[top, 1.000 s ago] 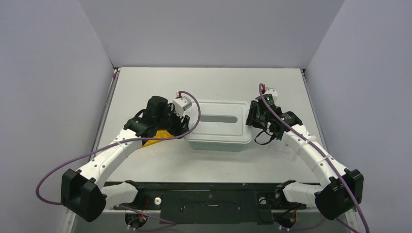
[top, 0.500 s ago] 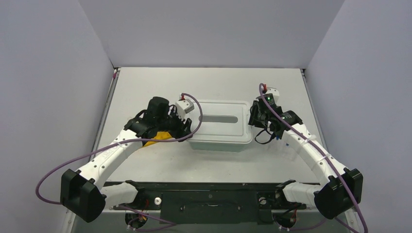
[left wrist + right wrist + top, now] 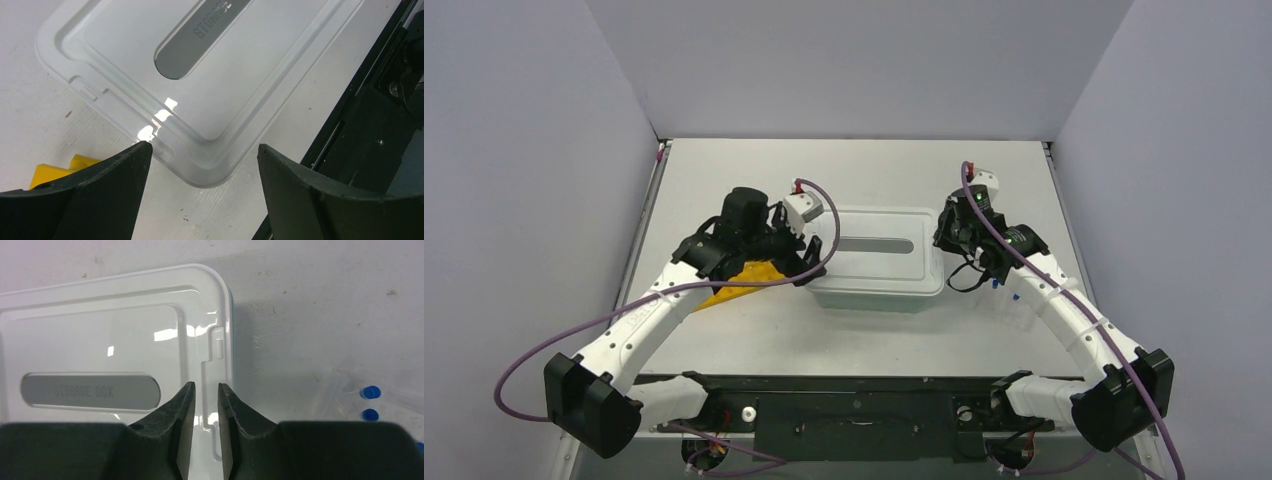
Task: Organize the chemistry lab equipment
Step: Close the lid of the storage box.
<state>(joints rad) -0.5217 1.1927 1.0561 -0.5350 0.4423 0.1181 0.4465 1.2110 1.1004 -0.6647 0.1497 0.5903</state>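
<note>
Over the white lid, 2 arms bend inward — left gripper wide, right gripper narrowly parted.

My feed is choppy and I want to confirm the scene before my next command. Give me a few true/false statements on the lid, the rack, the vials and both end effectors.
1. The white lid lies on the tub. True.
2. The left end effector is clamped on the yellow rack. False: its jaws stand wide apart with nothing between them, and the rack lies beside it.
3. The right end effector is spread wider than the left one. False: it shows only a narrow gap, over the lid's edge.
4. Blue-capped vials lie outside the tub. True.
</note>
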